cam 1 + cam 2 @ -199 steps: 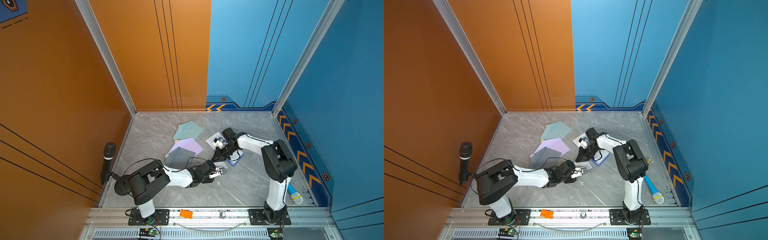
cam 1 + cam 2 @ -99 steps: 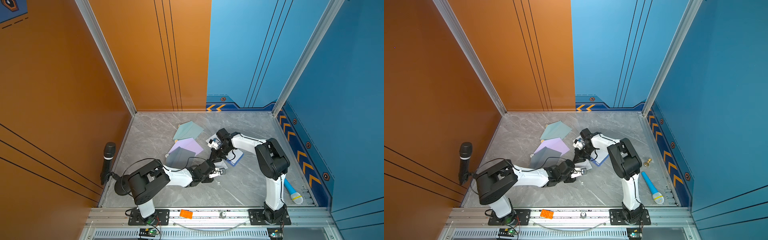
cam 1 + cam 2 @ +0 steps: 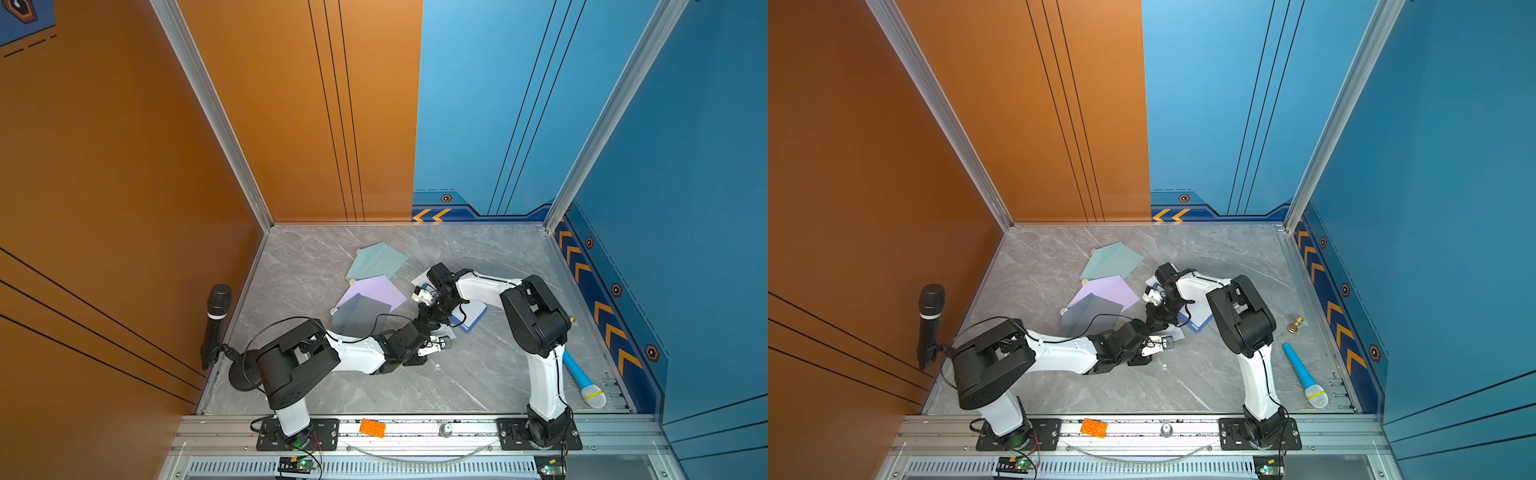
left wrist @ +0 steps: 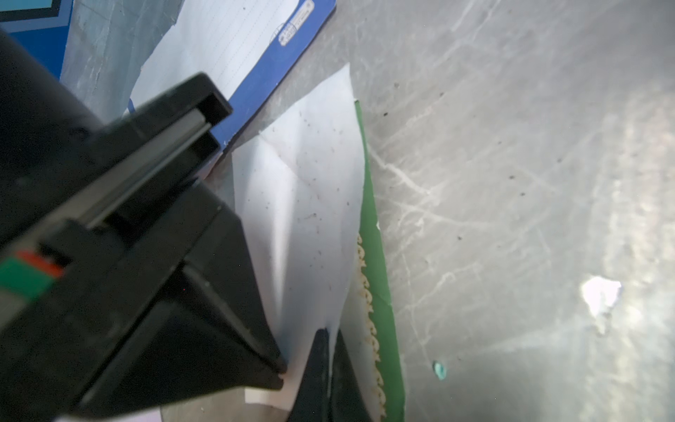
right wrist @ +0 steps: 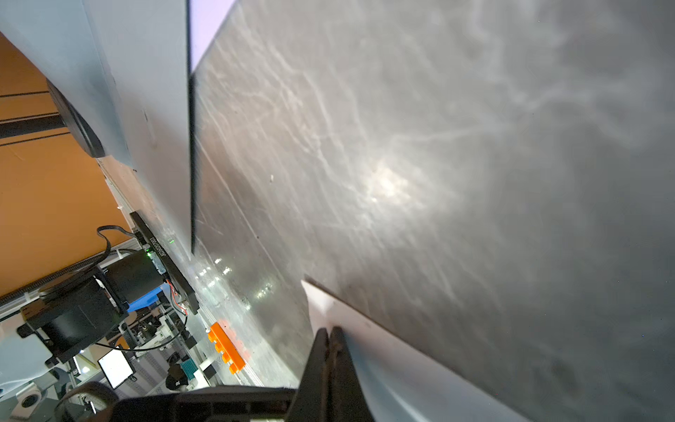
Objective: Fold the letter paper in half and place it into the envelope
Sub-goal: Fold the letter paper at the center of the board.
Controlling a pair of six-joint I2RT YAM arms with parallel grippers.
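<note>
Showing creases, speckled white letter paper (image 4: 310,190)

Orange wall (image 3: 291,104), blue wall (image 3: 478,104) (grey marbled floor (image 3: 478,382)).

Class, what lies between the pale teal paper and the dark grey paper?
A lavender paper sheet, partly under the dark grey paper; both top views show it.

Left arm (image 3: 357,357) and right arm (image 3: 486,286) crowd the envelopes (image 3: 374,291) mid-table; bare table (image 3: 457,386) lies open near the rail (image 3: 415,427).
</note>
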